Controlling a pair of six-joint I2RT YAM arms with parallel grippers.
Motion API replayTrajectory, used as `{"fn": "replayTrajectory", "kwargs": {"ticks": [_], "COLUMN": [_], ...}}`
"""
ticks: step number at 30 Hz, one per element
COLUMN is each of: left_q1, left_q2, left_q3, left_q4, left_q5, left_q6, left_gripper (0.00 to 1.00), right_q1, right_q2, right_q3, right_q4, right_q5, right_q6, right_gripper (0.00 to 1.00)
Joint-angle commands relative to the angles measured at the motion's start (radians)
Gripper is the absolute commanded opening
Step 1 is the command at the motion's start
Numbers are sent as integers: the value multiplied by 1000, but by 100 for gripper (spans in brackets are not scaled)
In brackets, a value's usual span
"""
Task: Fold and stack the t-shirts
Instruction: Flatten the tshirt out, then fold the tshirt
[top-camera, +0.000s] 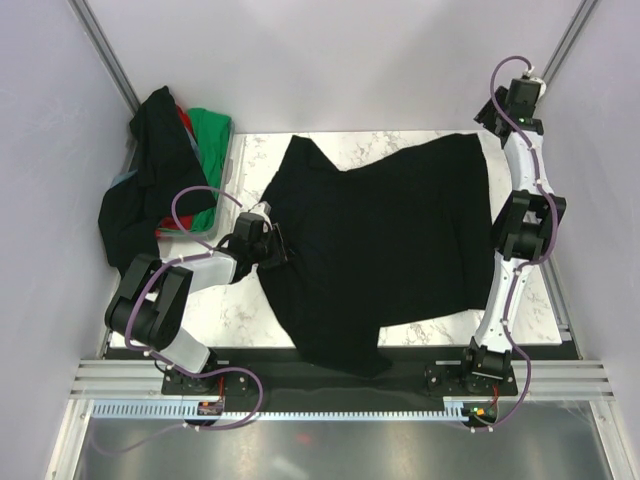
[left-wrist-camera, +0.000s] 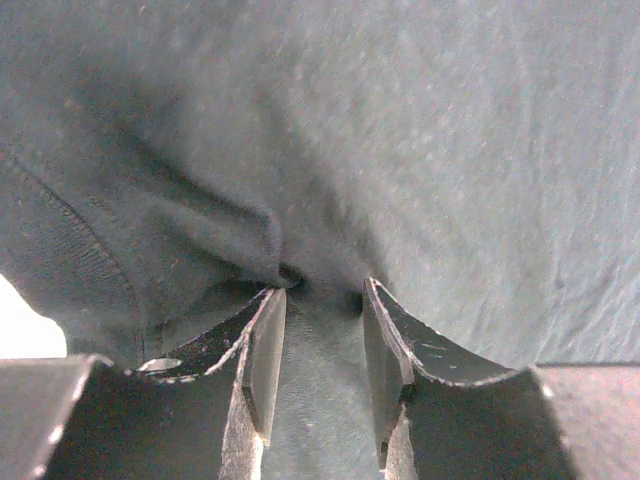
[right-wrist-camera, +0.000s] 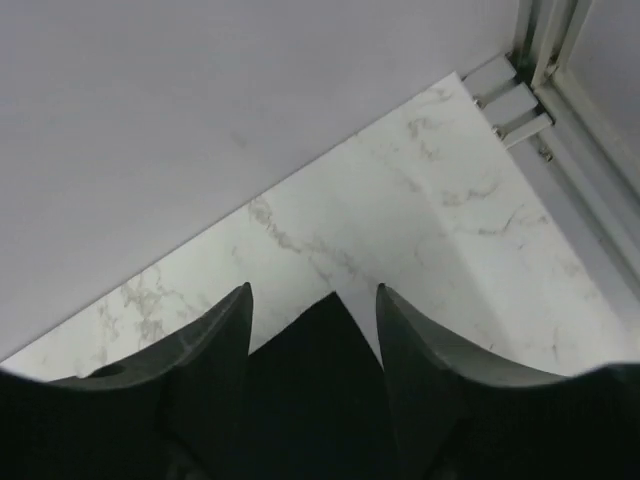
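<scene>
A plain black t-shirt (top-camera: 390, 230) of soft cloth lies spread over the middle of the white, marble-patterned tabletop (top-camera: 235, 305). It reaches from the far edge to the near edge. There its lowest corner hangs past the marble onto the dark strip in front of the arm bases. The cloth is rumpled, with one pointed part sticking out toward the far left.

The left end effector (top-camera: 268, 243) sits at the left edge of the black t-shirt. In the left wrist view its two fingers (left-wrist-camera: 265, 350) stand apart over the dark cloth, and creases run outward from the spot between the fingertips.

The right end effector (right-wrist-camera: 312, 290) is stretched out to the far right corner of the tabletop. Its fingers stand spread apart. A pointed corner of the black t-shirt lies on the marble in the gap between them.

To the left of the spread shirt, a heap of t-shirts (top-camera: 150, 190) rests in a pale grey tray (top-camera: 232, 150). A black one is draped over the top and hangs down the near side. A bright green one (top-camera: 212, 130) lies beside it, with a strip of red (top-camera: 183, 120) and a sliver of grey-blue showing.
</scene>
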Motion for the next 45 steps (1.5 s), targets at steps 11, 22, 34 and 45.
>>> {"fn": "replayTrajectory", "kwargs": {"ticks": [11,22,34,45], "left_q1": [2,-240,-262,68], "left_q2": [18,-235,-81,195], "left_q3": [2,91,51,369], "left_q4": [-94,-472,-452,-533], "left_q5": [-24,-268,-305,-234], "left_q6": [-5,-129,-207,-66], "left_gripper": [53,62,60,59], "right_q1": [24,269,283,263], "right_q2": [-262,-847,-856,-393], "right_q3": [-319,-1149,-1367,-976], "right_q4": [15,72,91,40], "right_q5": [23,-38,-49,-9], "right_q6": [49,123,125,83], "right_gripper": [86,94,98,98]}}
